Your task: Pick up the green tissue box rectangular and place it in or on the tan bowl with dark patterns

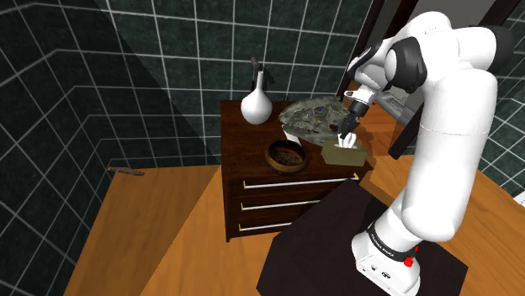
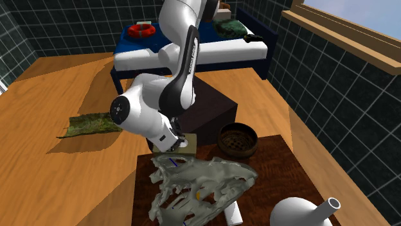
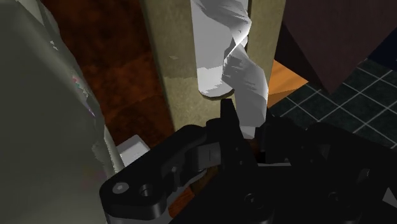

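At the first step, by the look of it: getting hold of the olive-green tissue box [image 1: 345,155]. Sits on top of the dark wooden dresser [image 1: 252,181], at the end closest to the black stand [image 1: 336,244], with a white tissue [image 3: 236,57] poking up out of its slot. Not lifted yet, and not in the bowl yet. Right above the box, pointing down, the black gripper [image 1: 346,129], close enough to brush the tissue. Cannot tell whether open or closed. Next, most likely: close on the soft tissue, then lift the box straight up by it. After that, only a short trip across to the brown bowl [image 1: 285,156] with dark marks, just beside the box on the same top. Needs care around the big lumpy grey-green thing [image 1: 313,116] just behind the box, and around the white vase [image 1: 257,103] at the back corner. All around the dresser, a wooden floor [image 1: 151,227] and dark green tiled walls [image 1: 101,76]. Over in the second exterior view, a blue bed [image 2: 238,51] with a white mattress, a red ring [image 2: 141,30] lying on it, a window [image 2: 340,32] up high, and a leafy green scrap [image 2: 90,124] flat on the floor.
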{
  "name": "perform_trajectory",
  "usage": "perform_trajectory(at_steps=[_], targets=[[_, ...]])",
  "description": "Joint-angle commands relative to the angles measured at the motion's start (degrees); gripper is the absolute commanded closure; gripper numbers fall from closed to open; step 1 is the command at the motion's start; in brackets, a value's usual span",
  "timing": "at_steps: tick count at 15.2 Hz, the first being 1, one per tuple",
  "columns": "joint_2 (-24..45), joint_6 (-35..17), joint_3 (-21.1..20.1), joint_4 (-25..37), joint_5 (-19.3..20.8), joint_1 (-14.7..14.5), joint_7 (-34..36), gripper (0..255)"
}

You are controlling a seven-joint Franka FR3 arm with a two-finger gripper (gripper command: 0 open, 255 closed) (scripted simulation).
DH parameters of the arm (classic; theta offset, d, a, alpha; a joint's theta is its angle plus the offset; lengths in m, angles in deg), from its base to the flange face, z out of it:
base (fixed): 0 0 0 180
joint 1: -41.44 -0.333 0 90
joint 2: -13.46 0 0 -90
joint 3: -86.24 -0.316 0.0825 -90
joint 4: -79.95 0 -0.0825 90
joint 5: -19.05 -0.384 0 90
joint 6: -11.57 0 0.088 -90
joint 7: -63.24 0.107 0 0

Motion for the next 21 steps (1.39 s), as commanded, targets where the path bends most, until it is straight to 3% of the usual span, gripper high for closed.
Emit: perform_trajectory(at_steps=[1, 21], targets=[[-1.31, 0.89, 0.66, 0.47, 0.95, -0.61, 0.97, 255], [-11.37, 10.93, 4.60, 7.25, 8.34, -4.42, 9.57, 255]])
